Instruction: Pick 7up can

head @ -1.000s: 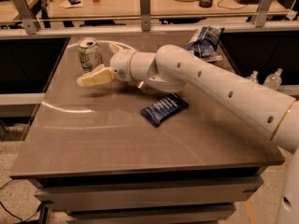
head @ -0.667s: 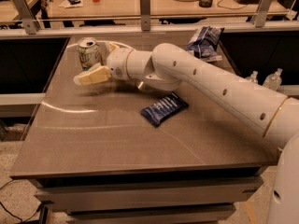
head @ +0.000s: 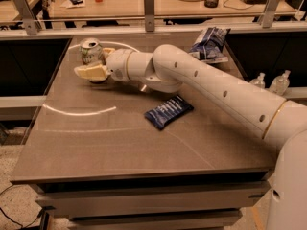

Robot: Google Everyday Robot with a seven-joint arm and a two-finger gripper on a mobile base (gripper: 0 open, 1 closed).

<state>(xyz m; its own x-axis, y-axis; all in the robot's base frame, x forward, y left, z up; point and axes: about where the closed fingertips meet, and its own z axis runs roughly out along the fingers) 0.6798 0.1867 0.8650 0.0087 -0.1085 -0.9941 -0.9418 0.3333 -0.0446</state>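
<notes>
Bracketing small green-and-white metal 7up can (head: 90,51) | we log cream two-finger claw (head: 93,61) around it | can upright on brown tabletop (head: 96,133), unlifted | can't tell if gripped yet, lifting remains

Brown table (head: 96,143) (glossy), cluttered desk (head: 124,4) behind.

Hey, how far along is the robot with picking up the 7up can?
Done: the arm is stretched across the table, with the gripper right at the 7up can near the far left corner. In hand: getting hold of the can; whether it is gripped yet cannot be told. Left: the lift, since the can stands upright on the table.
</notes>
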